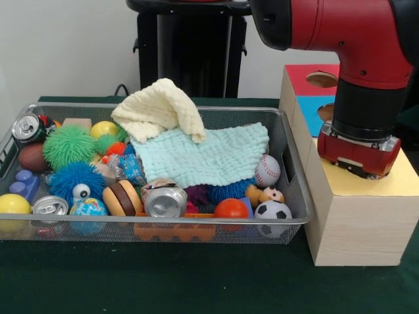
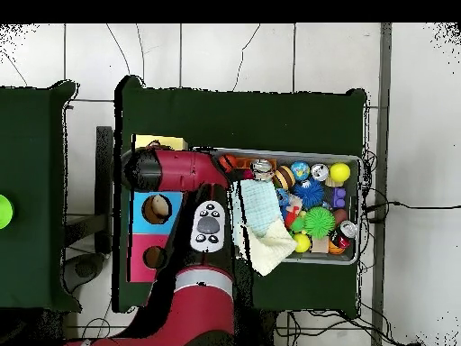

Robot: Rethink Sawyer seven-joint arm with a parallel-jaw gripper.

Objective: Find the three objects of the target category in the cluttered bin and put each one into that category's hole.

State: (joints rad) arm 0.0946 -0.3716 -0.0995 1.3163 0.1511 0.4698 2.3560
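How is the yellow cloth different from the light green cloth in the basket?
The yellow cloth is pale yellow and bunched up into a peak, while the light green cloth is mint coloured and spread out nearly flat. The yellow cloth lies partly on top of the light green cloth, toward the back of the basket. The light green cloth covers more of the toys. Both are soft, bumpy-textured cloths.

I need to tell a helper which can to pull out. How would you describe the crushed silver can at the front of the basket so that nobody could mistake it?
Start at the wire-mesh bin and follow its near rim to the middle. The crushed silver can lies there on its side, end toward the camera, between the burger toy and the orange ball. The other cans are at the left end.
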